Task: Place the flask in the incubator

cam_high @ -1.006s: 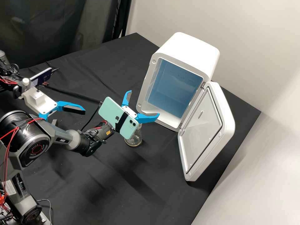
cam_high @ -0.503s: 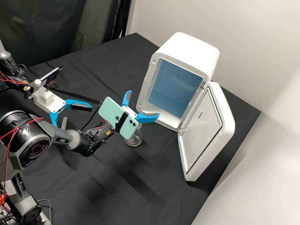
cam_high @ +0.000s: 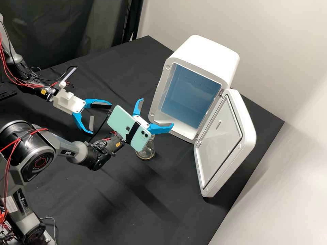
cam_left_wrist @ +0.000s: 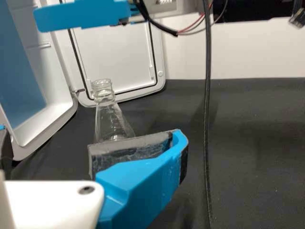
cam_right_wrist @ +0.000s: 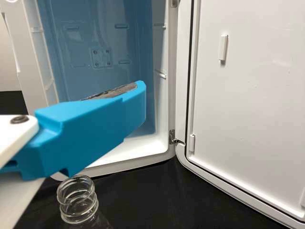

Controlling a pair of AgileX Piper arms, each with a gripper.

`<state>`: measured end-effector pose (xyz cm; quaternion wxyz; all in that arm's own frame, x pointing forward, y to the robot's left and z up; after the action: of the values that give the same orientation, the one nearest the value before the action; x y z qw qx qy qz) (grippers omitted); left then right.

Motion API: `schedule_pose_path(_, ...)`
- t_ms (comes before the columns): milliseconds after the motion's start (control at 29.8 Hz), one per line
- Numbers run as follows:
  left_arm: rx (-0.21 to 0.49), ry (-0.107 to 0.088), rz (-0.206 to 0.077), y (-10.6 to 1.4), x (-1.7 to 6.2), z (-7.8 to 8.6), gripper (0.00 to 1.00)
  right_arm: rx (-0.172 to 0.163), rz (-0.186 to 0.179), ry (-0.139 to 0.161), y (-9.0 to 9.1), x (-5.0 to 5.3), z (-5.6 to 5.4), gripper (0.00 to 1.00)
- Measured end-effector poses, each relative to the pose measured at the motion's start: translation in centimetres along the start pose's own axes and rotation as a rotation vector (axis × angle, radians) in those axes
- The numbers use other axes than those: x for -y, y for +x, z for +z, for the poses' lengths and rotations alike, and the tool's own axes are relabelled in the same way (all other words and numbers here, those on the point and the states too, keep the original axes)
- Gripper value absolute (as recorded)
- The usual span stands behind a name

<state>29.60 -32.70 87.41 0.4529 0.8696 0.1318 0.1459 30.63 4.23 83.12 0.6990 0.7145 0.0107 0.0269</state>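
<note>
Glass, hence judged light, rigid, slippery and breakable: the flask [cam_high: 146,150] is stood upright at frame centre, before the open incubator [cam_high: 204,56]. The neck is best gripped. The right gripper [cam_high: 157,113], spread above it, and the left gripper [cam_high: 100,117], left of centre, are both held apart.

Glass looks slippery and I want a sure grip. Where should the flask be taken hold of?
Probably grip the flask at its narrow neck, just under the ridged mouth, coming down from above: it stands upright, its body flares into a cone, and the open right hand hovers over it.
</note>
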Motion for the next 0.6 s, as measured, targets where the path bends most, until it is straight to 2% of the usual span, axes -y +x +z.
schedule_pose_path(168, 0.004, 0.012, -0.002, 0.0, -0.02, -0.3, 1.00, 0.000, 0.000, 0.000, 0.0, 0.0, 0.0, 1.00)
schedule_pose_path(335, -0.015, 0.016, 0.000, -0.1, -0.14, -1.2, 1.00, 0.000, 0.000, 0.000, 0.0, 0.0, 0.0, 1.00)
schedule_pose_path(604, -0.078, 0.006, 0.001, -0.3, -0.17, -3.3, 1.00, 0.000, 0.000, 0.000, 0.0, 0.0, 0.0, 1.00)
